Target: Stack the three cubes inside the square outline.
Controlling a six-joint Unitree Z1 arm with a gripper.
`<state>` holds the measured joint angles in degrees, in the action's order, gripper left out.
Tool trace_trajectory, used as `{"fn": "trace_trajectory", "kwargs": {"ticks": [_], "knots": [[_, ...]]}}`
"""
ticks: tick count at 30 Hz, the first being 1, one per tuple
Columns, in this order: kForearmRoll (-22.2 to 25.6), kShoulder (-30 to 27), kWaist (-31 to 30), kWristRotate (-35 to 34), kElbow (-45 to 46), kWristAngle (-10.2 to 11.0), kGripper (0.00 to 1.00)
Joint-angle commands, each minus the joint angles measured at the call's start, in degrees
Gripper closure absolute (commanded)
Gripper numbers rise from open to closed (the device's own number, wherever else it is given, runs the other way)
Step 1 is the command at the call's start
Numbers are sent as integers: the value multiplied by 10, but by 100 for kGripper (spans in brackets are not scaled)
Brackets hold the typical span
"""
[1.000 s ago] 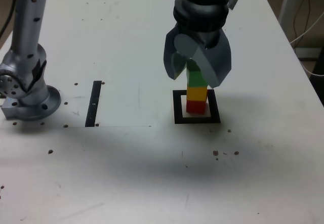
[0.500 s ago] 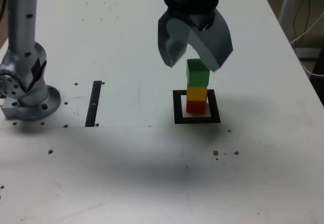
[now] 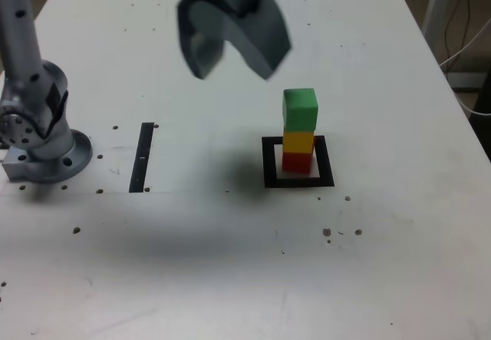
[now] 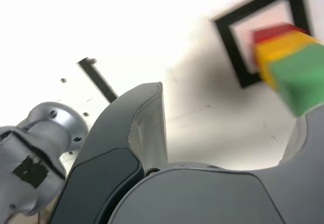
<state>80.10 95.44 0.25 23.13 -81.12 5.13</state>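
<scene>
Cube handling — stack upright, gripper [image 3: 234, 64] wide open, empty
Green cube [image 3: 300, 110] looks light, stiff — best pinched by opposite side faces.

fingers [image 3: 265, 41] | shifted toward exterior view's left | farther from cubes [image 3: 299, 131]
</scene>
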Motion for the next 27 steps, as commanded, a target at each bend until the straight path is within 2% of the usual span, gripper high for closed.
{"fn": "trace_trajectory", "kwargs": {"ticks": [1,9,17,23,27], "knots": [[-12,-23,26,-6,40,-6,7],[-48,-61,80,-35,143,-15,7],[-83,-89,122,-92,232,-5,4],[-114,-78,128,-119,284,-27,1],[-115,-72,125,-132,296,-34,1]]}}
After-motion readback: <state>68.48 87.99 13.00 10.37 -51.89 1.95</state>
